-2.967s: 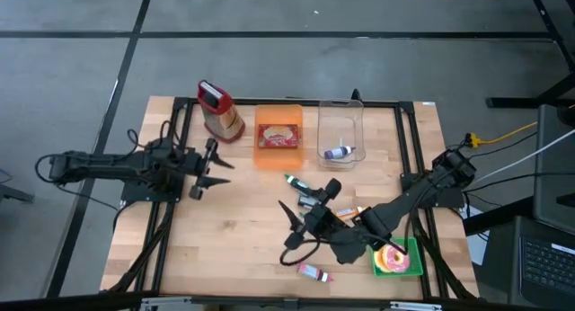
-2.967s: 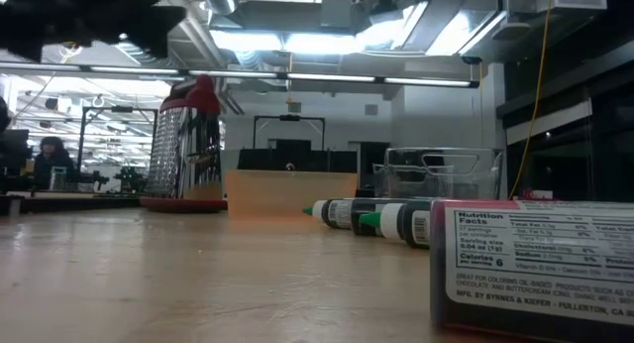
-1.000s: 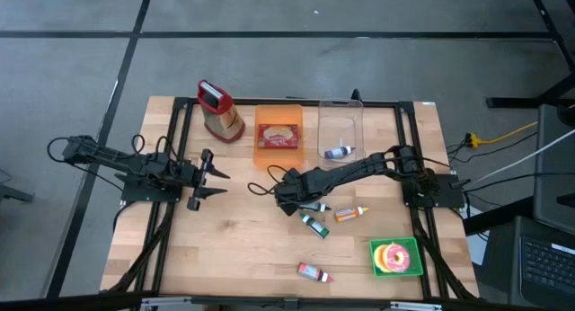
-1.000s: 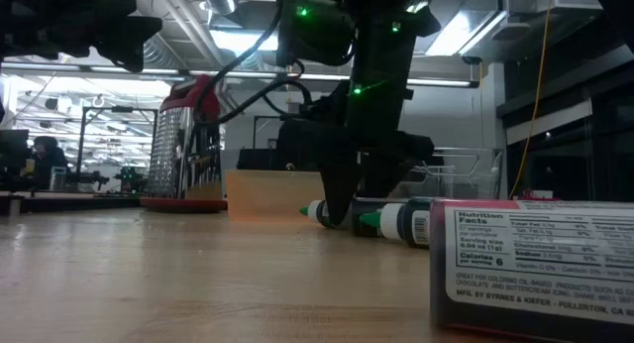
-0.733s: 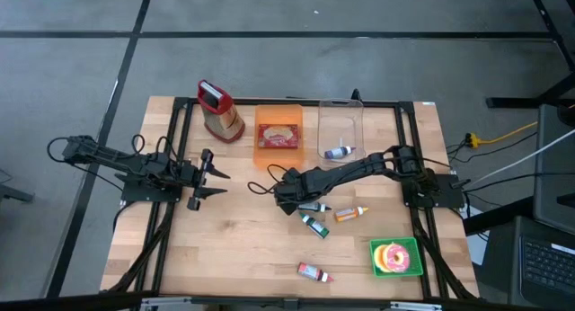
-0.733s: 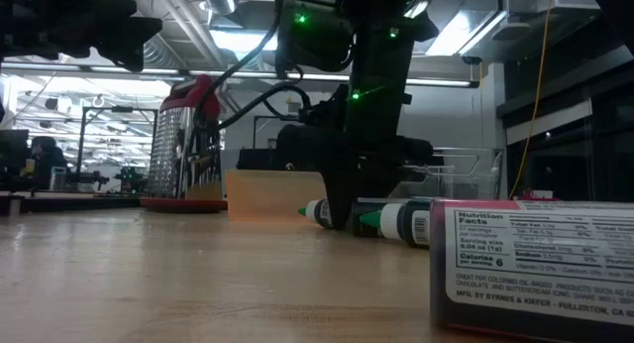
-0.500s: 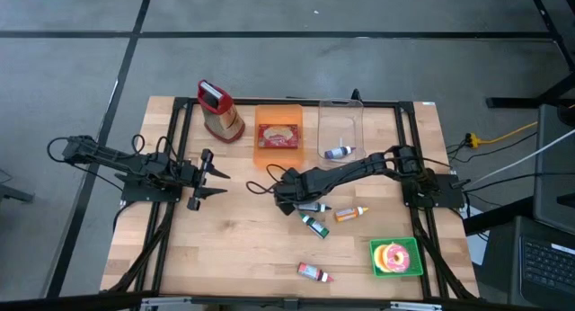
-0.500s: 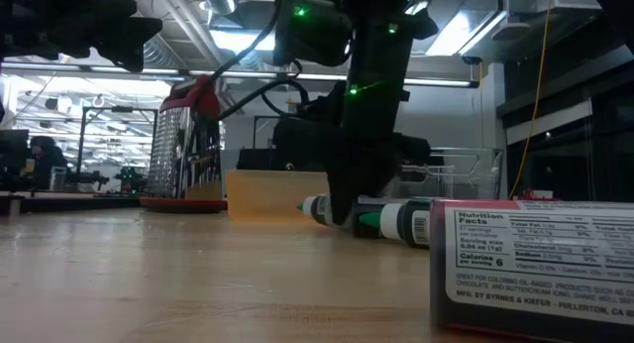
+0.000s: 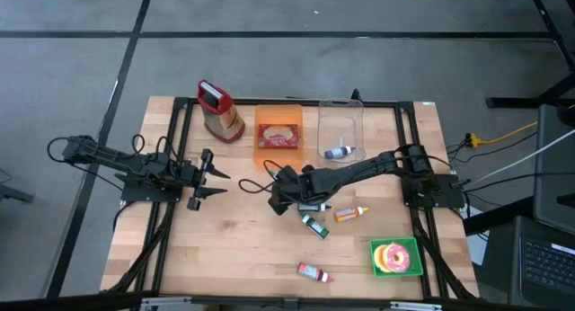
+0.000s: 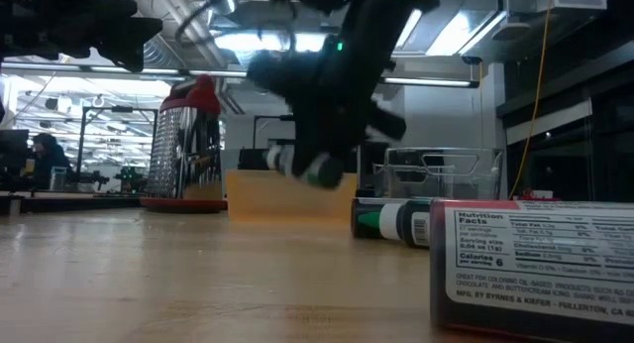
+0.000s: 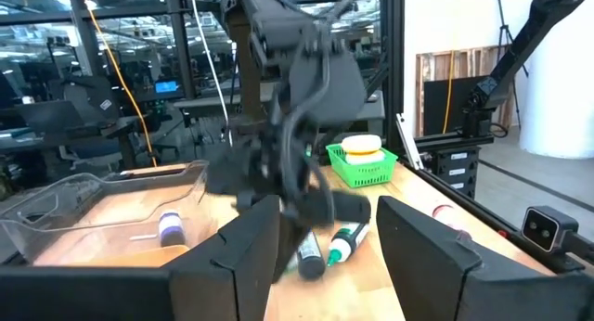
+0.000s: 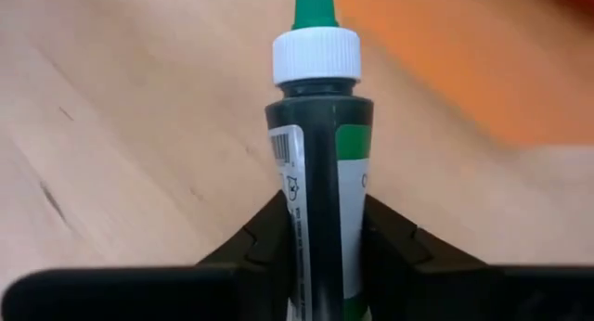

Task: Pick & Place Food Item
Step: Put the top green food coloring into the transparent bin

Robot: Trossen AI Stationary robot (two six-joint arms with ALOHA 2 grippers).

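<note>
I see the right gripper (image 9: pixel 286 197) clamped on a green-tipped bottle (image 12: pixel 320 163), lifted clear of the table (image 9: pixel 225 248), just below the orange bin (image 9: pixel 278 136). Left gripper (image 9: pixel 214 174) hangs parted, well left of that bin.

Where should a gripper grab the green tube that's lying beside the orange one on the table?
Across its dark body, coming straight down. The green tube lies flat, slanted, with bare wood on both long sides, so the fingers can straddle its width. Its cap end tapers and could slip. The orange tube lies apart, leaving room.
</note>
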